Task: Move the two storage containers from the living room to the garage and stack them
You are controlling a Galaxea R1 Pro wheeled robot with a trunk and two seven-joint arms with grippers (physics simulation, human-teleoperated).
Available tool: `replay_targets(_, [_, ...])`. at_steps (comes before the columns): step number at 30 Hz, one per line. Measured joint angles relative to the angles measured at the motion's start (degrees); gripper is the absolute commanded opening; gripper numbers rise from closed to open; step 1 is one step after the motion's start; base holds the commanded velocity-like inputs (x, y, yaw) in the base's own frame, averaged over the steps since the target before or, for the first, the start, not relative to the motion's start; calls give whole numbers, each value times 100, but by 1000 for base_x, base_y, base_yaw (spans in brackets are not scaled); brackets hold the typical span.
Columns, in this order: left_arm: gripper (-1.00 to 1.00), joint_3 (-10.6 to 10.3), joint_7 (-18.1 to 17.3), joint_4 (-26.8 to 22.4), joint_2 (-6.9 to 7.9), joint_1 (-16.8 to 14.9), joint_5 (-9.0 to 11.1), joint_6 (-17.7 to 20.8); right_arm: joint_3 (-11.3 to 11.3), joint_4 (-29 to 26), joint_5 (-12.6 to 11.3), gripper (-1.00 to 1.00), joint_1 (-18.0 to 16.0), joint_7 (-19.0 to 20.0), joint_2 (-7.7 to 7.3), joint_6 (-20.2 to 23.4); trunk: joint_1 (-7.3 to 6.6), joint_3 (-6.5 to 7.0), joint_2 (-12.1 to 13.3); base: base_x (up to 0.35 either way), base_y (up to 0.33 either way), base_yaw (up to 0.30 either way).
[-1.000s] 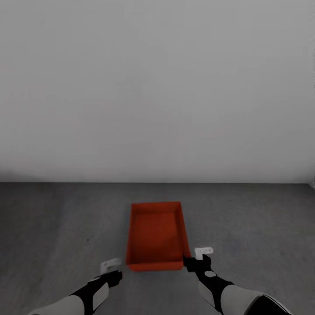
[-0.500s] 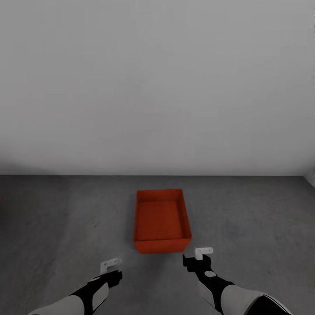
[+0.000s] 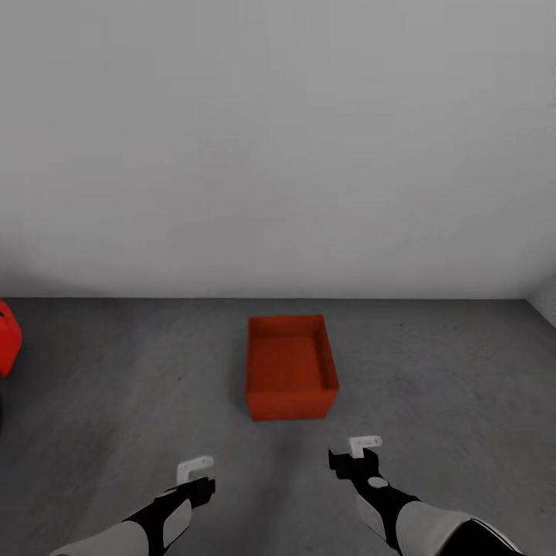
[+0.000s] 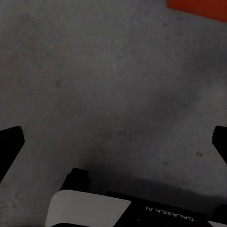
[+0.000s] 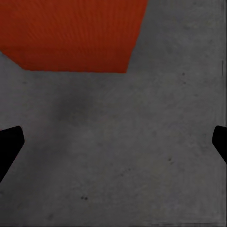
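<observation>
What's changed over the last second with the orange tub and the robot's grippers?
The right gripper, which was at the storage container's near corner, has let go and now sits clear of it, jaws open. The view has backed away, bringing a red object into sight at the left. The container stays on the floor; the left gripper hangs open.
</observation>
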Motion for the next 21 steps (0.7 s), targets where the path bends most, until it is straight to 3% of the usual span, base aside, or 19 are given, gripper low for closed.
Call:
replay_targets(10, [100, -3, -14, 383, 35, 17, 12, 255, 7, 32, 13, 100, 19, -2, -553, 14, -3, -1, -1, -59, 4, 0])
replay_targets(12, [100, -6, -28, 443, 216, 49, 14, 309, 5, 34, 6, 100, 339, -2, -655, 17, -4, -1, -1, -3, 0, 0])
replay_targets(16, [100, -4, -46, 464, 447, 52, 14, 331, 1, 34, 3, 100, 861, -2, -698, 18, -4, -1, -1, -1, 0, 0])
replay_targets(19, [100, -4, -58, 470, 531, 128, 15, 319, 0, 34, 3, 100, 1246, -4, -710, 18, -4, -1, -1, 0, 0, 0])
replay_targets(21, [100, 0, -68, 473, 556, 382, 13, 282, 1, 35, 3, 100, 1535, -3, -716, 24, -4, -2, -1, 0, 0, 0])
